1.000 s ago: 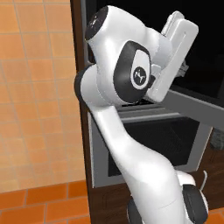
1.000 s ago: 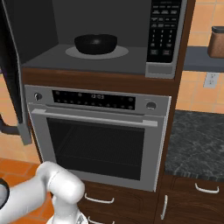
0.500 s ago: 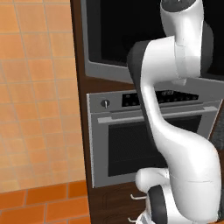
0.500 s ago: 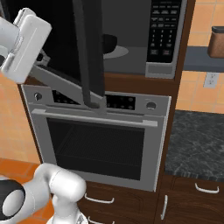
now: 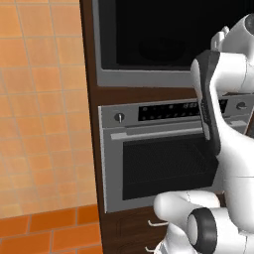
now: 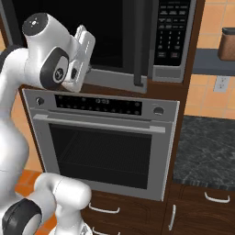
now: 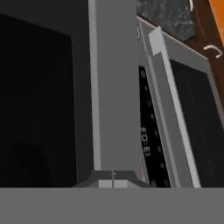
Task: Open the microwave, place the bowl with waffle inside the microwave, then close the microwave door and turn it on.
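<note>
Up top in the left base view, the microwave (image 5: pixel 168 39) sits built into dark wood cabinetry, its wide black glass front framed in grey. The microwave door (image 5: pixel 163 34) looks slightly ajar; a faint round shape shows behind the glass, too dim to name. Below it the silver oven (image 5: pixel 158 158) has a knob, a dark display strip and a horizontal bar handle. Orange tiled wall (image 5: pixel 42 109) to the left. The white arm covers the right side of the picture.

Right base view: door (image 6: pixel 105 34) again a black panel edged in grey, with a dark vertical handle (image 6: pixel 139 46) on its right side, just beside the grey keypad panel (image 6: pixel 172 32). The gripper (image 6: pixel 89 40) is at the lower left part of the door, against or just short of the glass; I cannot tell whether its fingers are open or closed. The oven (image 6: pixel 103 147) is directly beneath; a dark speckled countertop (image 6: pixel 206 147) is at right with drawers under it.

Hand view, rolled sideways: black glass (image 7: pixel 39 96) at left, the grey frame strip (image 7: pixel 116 87) beside it, then the oven's display strip (image 7: pixel 146 131) and window. The fingertips are not distinguishable. The bowl cannot be made out for certain.
</note>
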### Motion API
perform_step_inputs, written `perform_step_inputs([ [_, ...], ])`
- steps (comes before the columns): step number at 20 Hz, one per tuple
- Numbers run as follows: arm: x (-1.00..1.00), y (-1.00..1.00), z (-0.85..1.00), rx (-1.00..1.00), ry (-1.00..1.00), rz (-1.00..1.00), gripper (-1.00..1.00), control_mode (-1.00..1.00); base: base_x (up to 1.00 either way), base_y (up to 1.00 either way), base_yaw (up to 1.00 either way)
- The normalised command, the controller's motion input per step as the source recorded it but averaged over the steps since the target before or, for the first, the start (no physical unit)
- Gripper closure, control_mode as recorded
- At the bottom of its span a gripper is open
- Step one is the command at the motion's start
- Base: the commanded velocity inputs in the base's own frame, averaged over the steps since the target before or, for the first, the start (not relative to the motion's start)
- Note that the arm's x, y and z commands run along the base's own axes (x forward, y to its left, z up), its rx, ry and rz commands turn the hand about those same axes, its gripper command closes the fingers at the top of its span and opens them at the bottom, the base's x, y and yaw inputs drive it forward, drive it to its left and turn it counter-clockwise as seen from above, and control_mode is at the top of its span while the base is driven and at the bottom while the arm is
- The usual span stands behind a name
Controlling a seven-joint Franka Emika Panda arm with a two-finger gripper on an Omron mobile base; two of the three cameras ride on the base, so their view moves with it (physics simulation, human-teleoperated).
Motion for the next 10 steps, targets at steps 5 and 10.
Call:
perform_step_inputs([
  [5,1.0,-0.48,-0.18,0.04,0.08,0.31,1.0,-1.0,0.0,0.0,0.0],
  [10,1.0,-0.34,-0.06,0.0,0.2,0.23,1.0,-1.0,0.0,0.0,0.0],
])
